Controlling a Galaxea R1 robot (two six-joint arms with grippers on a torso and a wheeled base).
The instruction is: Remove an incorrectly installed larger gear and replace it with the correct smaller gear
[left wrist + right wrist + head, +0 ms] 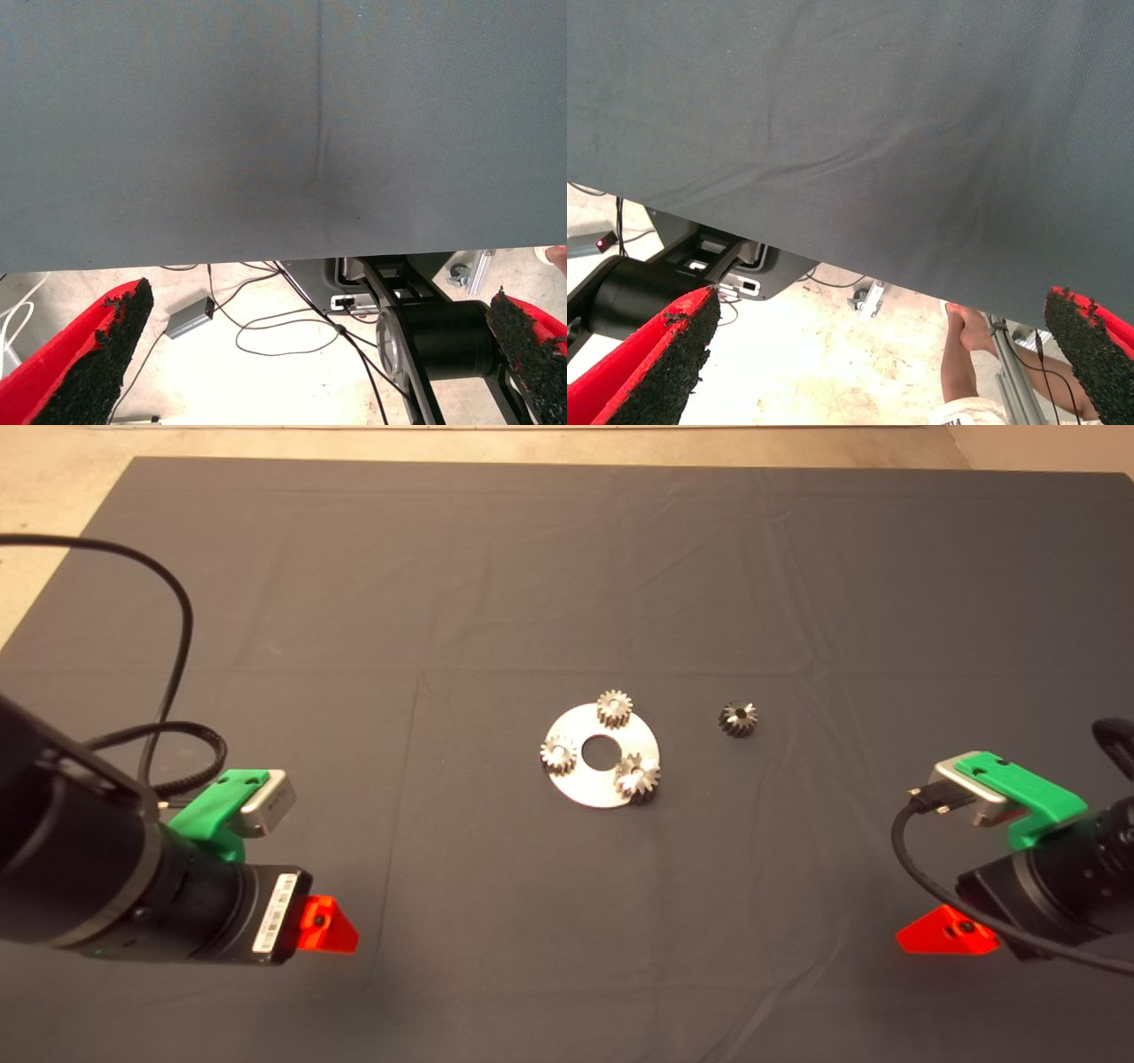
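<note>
Both grippers wait low with fingers apart, the left gripper point(328, 926) at 8 o'clock, the right gripper point(943, 937) at 4. At centre, the plate point(592, 784) carries three gears, the larger gear point(638, 776) at its 4 o'clock rim. The smaller gear point(737, 718) lies on the mat point(567, 558) at the plate's 2 o'clock, apart.

A shiny silver round metal plate point(592, 779) carries grey steel small gears point(614, 708). A darker grey flared-tooth gear point(737, 718) lies on the charcoal cloth mat point(567, 584). Red fingers point(80, 354) have black pads.
</note>
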